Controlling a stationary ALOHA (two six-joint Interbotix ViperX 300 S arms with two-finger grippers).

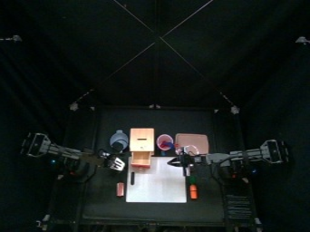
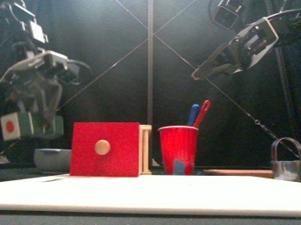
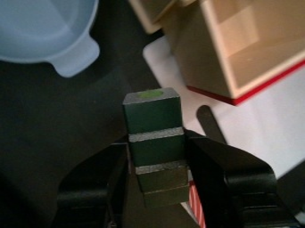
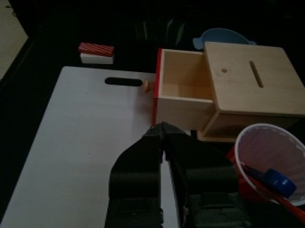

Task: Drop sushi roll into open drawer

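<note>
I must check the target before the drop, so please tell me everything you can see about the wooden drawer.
The drawer is a pale wooden tray with a red front panel bearing a round tan knob. It is pulled out of its tan wooden box, whose top has a slot. It is open and looks empty inside. It rests partly over the white board, beside the red cup. No gripper touches it.

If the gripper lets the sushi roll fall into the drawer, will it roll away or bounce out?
The sushi roll looks blocky, with flat sides, so it would probably land flat, not roll. Held firmly by the left gripper without deforming, it seems stiff. The open drawer has walls all round, likely containing it.
</note>
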